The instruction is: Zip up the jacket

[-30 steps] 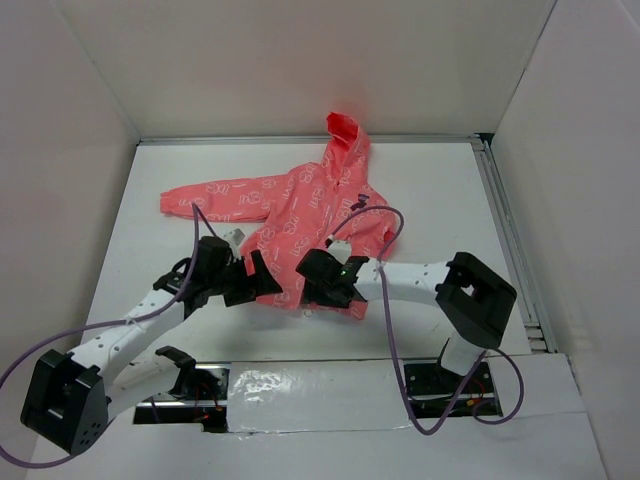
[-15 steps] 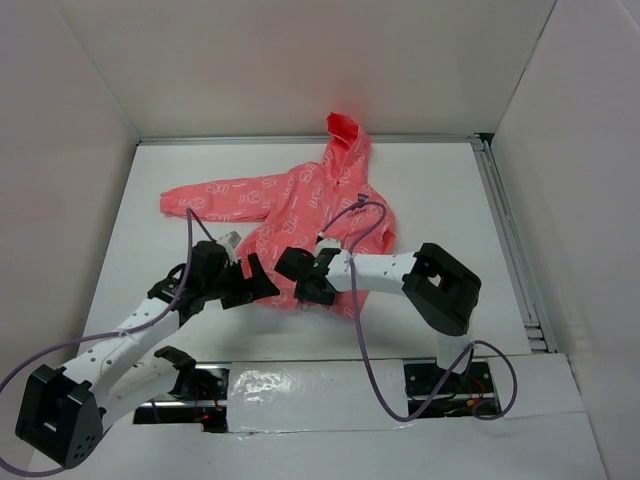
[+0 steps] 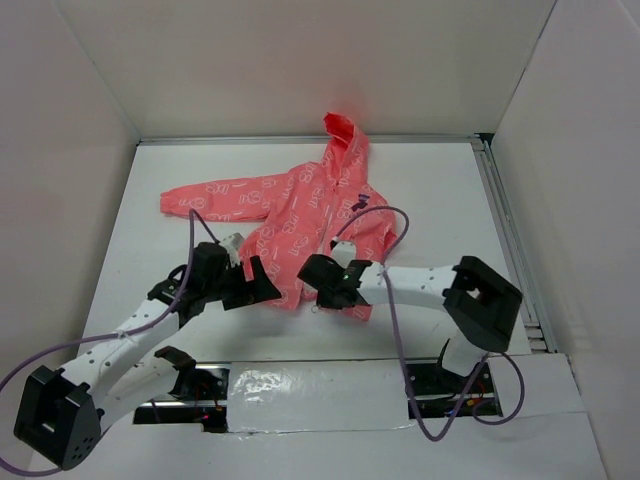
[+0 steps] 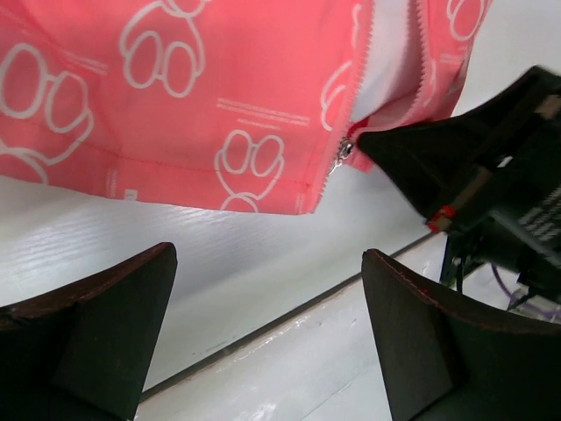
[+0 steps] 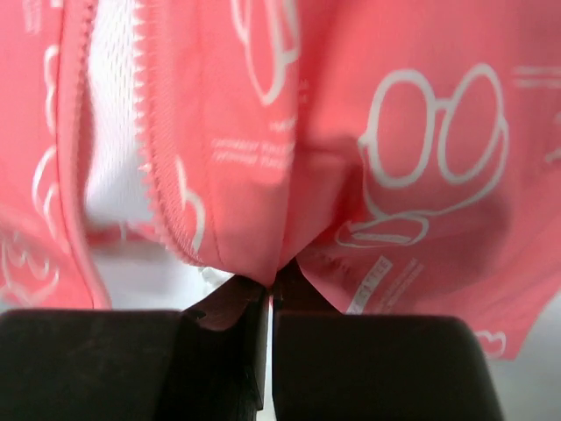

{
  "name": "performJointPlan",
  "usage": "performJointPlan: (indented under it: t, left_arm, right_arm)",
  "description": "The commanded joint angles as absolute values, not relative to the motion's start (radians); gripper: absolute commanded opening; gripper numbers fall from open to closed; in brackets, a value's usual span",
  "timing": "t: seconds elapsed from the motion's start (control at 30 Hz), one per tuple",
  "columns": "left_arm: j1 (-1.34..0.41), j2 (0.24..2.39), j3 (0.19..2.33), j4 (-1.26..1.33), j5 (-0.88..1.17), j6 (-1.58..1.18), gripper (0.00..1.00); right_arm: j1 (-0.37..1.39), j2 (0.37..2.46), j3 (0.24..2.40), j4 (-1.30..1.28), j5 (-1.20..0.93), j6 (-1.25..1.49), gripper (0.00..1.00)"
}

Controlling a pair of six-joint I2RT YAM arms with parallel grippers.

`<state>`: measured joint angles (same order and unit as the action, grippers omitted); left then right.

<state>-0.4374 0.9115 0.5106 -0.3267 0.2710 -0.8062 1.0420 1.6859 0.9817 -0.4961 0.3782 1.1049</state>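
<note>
Midway across the table (image 3: pixel 440 200) lies the jacket (image 3: pixel 300 215), hood (image 3: pixel 345 135) toward the far edge. Zip teeth (image 5: pixel 151 149) apart, white lining (image 5: pixel 110 132) showing; slider (image 4: pixel 342 155) down at the hem (image 4: pixel 175 189), so zipping not begun. Closed right gripper (image 5: pixel 270 282) pinches hem fabric beside the zip; left gripper (image 3: pixel 262 283) spread wide, empty, just off the hem

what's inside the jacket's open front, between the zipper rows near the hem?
White lining shows between the two zipper rows of the jacket. Whatever lies beneath the lining is covered by fabric and cannot be seen.
</note>
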Motion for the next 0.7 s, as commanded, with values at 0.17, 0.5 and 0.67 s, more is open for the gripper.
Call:
performJointPlan:
  t: [0.17, 0.5, 0.67]
  left_arm:
    - [-0.524, 0.862, 0.575, -0.18, 0.462, -0.661, 0.99]
    - [-0.581, 0.965, 0.64, 0.05, 0.612, -0.529, 0.99]
    - [-0.618, 1.061, 0.672, 0.142, 0.637, -0.471, 0.99]
  right_arm:
    - [1.036, 1.289, 0.842, -0.252, 0.352, 0.772, 0.0]
    - [0.93, 1.003, 0.739, -0.13, 0.089, 0.629, 0.0]
    - [0.897, 0.966, 0.733, -0.135, 0.009, 0.637, 0.0]
